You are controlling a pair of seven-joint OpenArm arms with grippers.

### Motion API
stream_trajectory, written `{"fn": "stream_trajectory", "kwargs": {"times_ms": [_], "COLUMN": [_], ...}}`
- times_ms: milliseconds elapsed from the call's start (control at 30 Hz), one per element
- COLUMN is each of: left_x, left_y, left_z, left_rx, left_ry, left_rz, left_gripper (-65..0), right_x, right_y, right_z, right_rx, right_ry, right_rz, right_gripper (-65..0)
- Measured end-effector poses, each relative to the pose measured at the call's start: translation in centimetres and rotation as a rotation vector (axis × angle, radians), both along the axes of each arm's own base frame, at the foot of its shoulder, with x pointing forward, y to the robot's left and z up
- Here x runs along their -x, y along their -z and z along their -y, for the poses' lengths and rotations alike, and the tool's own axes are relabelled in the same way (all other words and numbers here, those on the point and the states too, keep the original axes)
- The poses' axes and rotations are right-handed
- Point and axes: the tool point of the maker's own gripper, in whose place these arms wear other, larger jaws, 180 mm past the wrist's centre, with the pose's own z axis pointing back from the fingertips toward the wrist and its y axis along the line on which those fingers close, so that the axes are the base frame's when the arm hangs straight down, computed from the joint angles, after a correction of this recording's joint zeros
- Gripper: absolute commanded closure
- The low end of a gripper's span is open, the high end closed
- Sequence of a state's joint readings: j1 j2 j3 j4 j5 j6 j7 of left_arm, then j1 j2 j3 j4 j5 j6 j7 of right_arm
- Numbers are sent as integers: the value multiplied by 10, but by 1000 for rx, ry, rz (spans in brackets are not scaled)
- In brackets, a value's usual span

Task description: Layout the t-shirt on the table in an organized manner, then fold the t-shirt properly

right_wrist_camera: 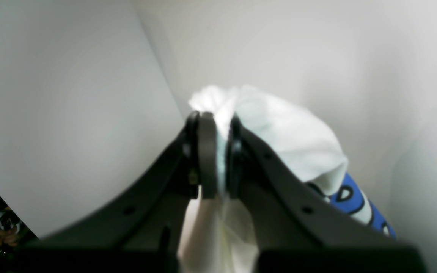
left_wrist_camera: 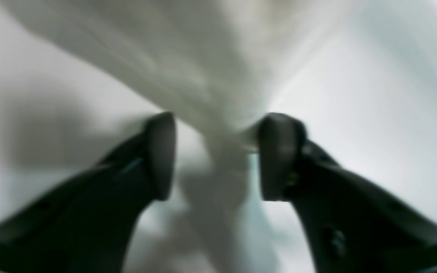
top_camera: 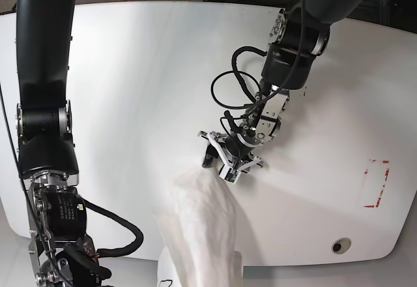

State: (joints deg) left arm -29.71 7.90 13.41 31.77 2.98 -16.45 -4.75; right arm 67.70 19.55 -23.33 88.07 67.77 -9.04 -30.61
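The white t-shirt (top_camera: 202, 228) is bunched into a long band that runs from the middle of the table (top_camera: 130, 72) down past its front edge. My left gripper (top_camera: 221, 160) is at the band's upper end. In the blurred left wrist view the left gripper (left_wrist_camera: 220, 155) has its jaws apart, with a strand of the t-shirt (left_wrist_camera: 203, 76) running between them. My right gripper (right_wrist_camera: 218, 125) is shut on a fold of the t-shirt (right_wrist_camera: 290, 132). Blue printed letters (right_wrist_camera: 351, 201) show beside it. The right gripper is out of the base view.
A red tape rectangle (top_camera: 376, 182) lies at the table's right side and a round grommet hole (top_camera: 337, 246) near the front right corner. The right arm's column (top_camera: 42, 104) stands along the left edge. Cables (top_camera: 228, 88) loop off the left arm.
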Motion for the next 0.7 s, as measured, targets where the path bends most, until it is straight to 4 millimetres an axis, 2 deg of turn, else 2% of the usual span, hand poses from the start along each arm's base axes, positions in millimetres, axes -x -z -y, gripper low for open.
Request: {"fn": "stream_trajectory", "kwargs": {"times_ms": [233, 367, 500, 567, 700], "left_x": [-2, -5, -5, -5, -4], "left_y": [-8, -21, -26, -25, -23], "left_z": [2, 4, 6, 6, 3], "left_rx": [8, 23, 31, 30, 25], "left_ry": [1, -2, 0, 0, -2], "left_rz": [24, 68, 81, 79, 75], "left_gripper": [-266, -269, -266, -253, -169], "right_x": [-2, -1, 2, 4, 6], "right_y": [10, 15, 14, 12, 11], "right_z": [0, -8, -13, -15, -16], "right_rx": [-3, -25, -28, -29, -29], "right_ry": [-1, -31, -46, -52, -62], "right_rz": [-20, -48, -42, -37, -33], "right_gripper": [0, 0, 0, 0, 0]}}
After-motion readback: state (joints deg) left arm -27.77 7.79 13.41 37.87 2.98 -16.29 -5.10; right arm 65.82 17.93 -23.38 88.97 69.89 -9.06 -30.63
